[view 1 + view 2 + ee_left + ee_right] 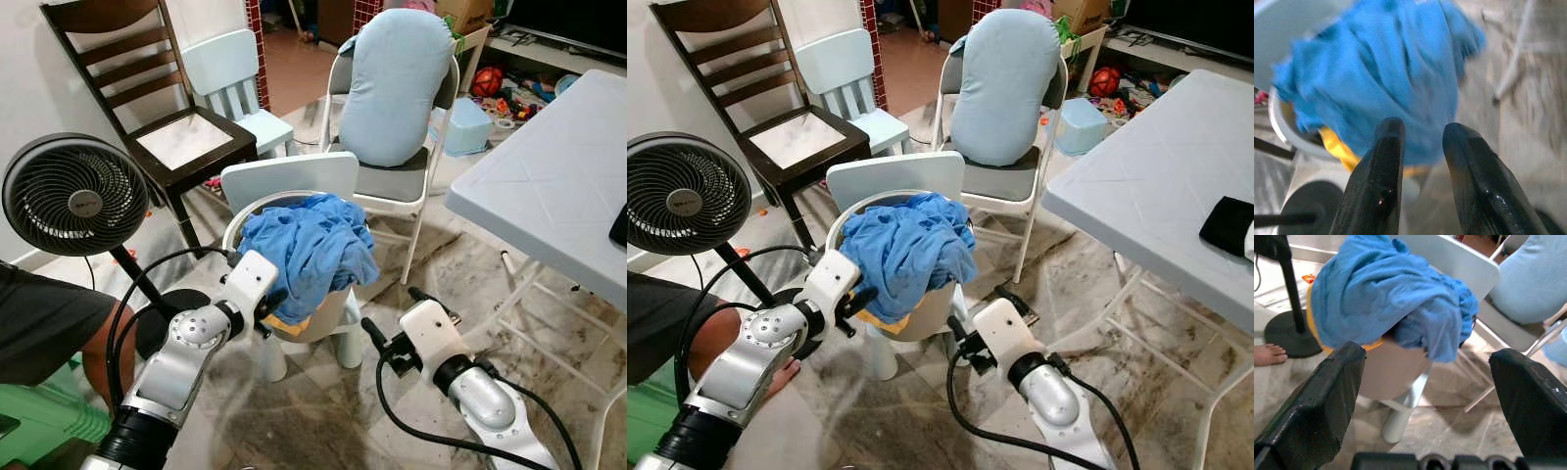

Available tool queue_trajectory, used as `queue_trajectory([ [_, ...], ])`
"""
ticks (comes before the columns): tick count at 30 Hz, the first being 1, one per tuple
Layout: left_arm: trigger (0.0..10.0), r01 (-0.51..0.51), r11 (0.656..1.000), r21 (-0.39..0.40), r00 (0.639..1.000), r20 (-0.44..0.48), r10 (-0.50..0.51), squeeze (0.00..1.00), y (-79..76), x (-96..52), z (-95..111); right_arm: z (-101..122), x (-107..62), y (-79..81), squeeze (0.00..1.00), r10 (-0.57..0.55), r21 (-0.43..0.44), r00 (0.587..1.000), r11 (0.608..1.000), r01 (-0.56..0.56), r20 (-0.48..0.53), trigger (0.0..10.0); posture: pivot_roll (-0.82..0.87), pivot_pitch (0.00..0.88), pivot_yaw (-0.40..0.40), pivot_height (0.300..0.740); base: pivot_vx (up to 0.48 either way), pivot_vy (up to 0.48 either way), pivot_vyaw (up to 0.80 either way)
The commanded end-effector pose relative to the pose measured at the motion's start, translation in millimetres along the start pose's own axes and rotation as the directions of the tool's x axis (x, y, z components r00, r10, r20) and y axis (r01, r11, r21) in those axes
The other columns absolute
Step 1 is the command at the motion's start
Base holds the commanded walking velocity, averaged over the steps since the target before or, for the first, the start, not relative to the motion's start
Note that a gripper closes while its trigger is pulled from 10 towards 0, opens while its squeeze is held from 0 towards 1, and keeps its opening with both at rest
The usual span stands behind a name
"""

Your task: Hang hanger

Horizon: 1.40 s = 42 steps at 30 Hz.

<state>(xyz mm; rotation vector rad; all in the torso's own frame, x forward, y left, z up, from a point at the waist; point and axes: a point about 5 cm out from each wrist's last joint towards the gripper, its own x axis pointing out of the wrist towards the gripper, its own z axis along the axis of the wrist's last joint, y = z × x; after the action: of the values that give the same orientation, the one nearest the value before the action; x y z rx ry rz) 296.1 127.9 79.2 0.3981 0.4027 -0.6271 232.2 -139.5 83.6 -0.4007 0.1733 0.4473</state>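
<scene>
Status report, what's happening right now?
Left end effector open at blue cloth. Right end effector open, beside basket. Person's foot near fan base.

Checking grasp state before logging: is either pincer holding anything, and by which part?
Nothing is held. The left pincer is open just short of the blue cloth heaped in the white basket. The right pincer is open wide, empty, farther back.

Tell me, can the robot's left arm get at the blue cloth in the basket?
Probably yes. The left gripper hangs open right beside the blue cloth that spills over the white basket, and nothing stands between them.
</scene>
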Motion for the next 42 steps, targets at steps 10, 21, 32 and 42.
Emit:
queue_trajectory([
  [10,10.0,0.069,0.989,0.133,0.989,-0.140,-0.050,0.00,6.3,20.4,-28.3,-2.2,-20.3,4.6,0.00,-0.035,0.044,0.999,0.998,0.037,-0.040,10.0,-0.14,0.216,0.066,0.740,0.000,0.000,0.00],
  [21,10.0,-0.013,0.991,0.135,0.997,-0.079,0.024,0.00,22.8,31.4,-17.5,-1.8,-37.2,4.3,0.00,-0.078,0.134,0.994,0.987,0.087,-0.072,10.0,-0.16,0.264,0.062,0.740,0.000,0.000,0.00],
  [32,10.0,-0.032,0.982,0.187,0.996,-0.077,0.048,0.00,22.6,43.2,-13.5,2.1,-53.7,6.9,0.00,-0.104,0.181,0.989,0.976,0.123,-0.110,10.0,-0.21,0.308,0.062,0.740,0.000,0.000,0.00],
  [42,10.0,0.064,0.980,0.186,0.998,-0.012,-0.063,1.00,-1.3,55.1,1.8,5.8,-52.0,10.5,0.00,-0.100,0.188,0.988,0.975,0.121,-0.118,10.0,-0.19,0.317,0.078,0.740,0.000,0.000,0.00],
])
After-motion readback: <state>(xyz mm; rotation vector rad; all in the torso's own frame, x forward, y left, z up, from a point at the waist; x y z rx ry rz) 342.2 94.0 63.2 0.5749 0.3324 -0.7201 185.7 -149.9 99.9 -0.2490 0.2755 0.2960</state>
